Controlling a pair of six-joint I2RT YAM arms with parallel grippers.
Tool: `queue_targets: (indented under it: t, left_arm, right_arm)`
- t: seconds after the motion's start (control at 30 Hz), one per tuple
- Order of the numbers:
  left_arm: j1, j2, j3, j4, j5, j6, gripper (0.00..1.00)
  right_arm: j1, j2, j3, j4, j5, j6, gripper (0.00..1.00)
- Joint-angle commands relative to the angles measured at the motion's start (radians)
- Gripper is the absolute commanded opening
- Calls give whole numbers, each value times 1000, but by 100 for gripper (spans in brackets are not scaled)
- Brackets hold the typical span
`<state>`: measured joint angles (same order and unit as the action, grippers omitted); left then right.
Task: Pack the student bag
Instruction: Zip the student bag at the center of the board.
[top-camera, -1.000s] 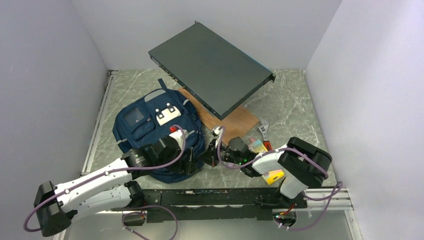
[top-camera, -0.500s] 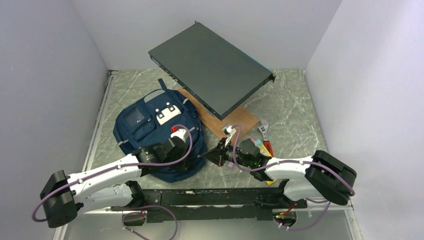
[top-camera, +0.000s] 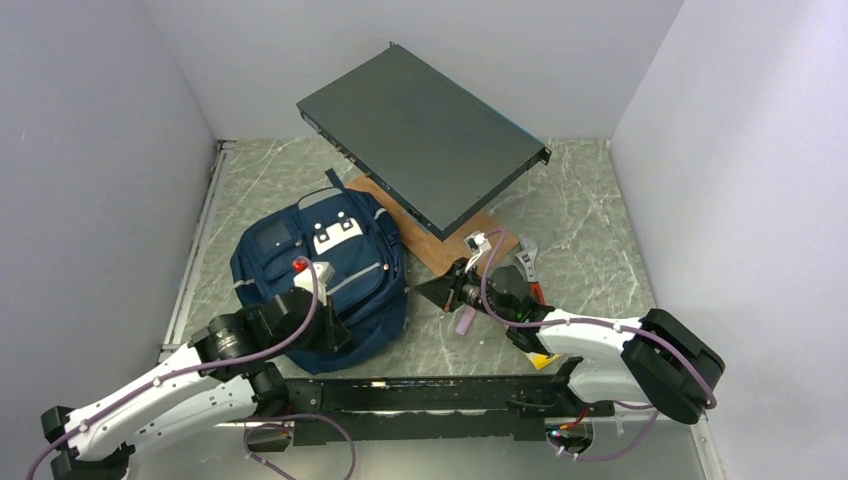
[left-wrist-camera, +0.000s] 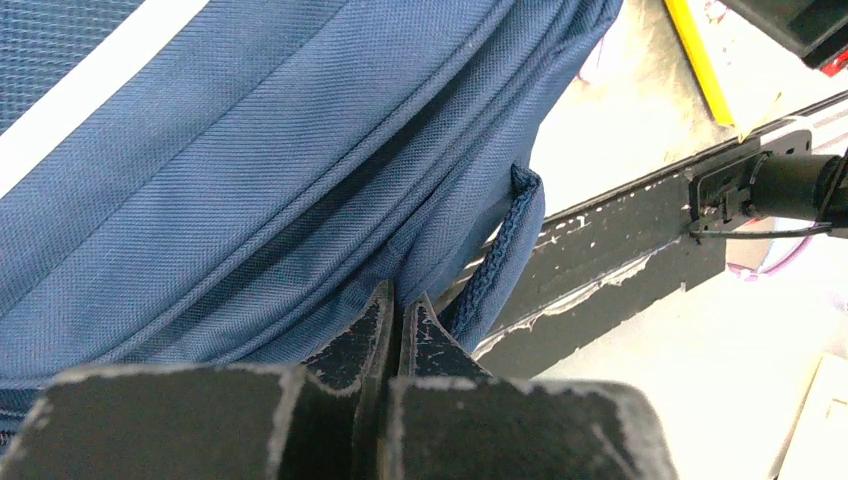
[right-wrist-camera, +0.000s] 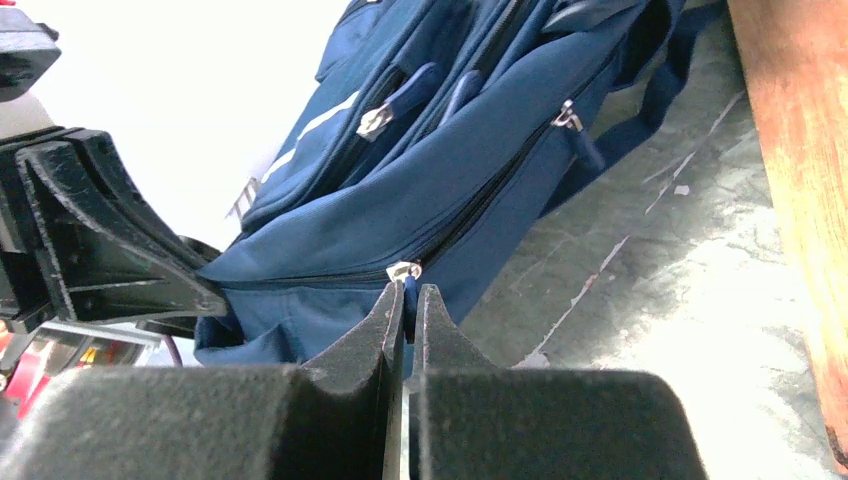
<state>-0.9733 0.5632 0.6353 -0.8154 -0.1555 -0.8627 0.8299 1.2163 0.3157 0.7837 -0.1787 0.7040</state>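
Newly closed left hand (left-wrist-camera: 398, 306) pinches near edge of student bag (left-wrist-camera: 250, 150).

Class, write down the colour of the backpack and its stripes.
The backpack is navy blue with pale grey stripes, clearest in the top external view.

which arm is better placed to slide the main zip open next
Right arm: its jaws are shut on the zip pull of the student bag, ready to draw it along. The left arm only pinches fabric at the bag's near edge, likely bracing it.
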Motion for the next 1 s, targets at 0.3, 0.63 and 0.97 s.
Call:
queue_targets:
  t: [0.3,0.63,0.97]
  left_arm:
    - [2,-132,129,-269,-55,8,0]
    - [2,-29,11,47,186,39,0]
    - [-2,225,-134,504,441,43,0]
  right_arm:
    - [-126,267,164,88,111,-33,0]
    - [-127,312,205,9,144,-50,0]
    - [-77,-130,73,-456,242,-169,54]
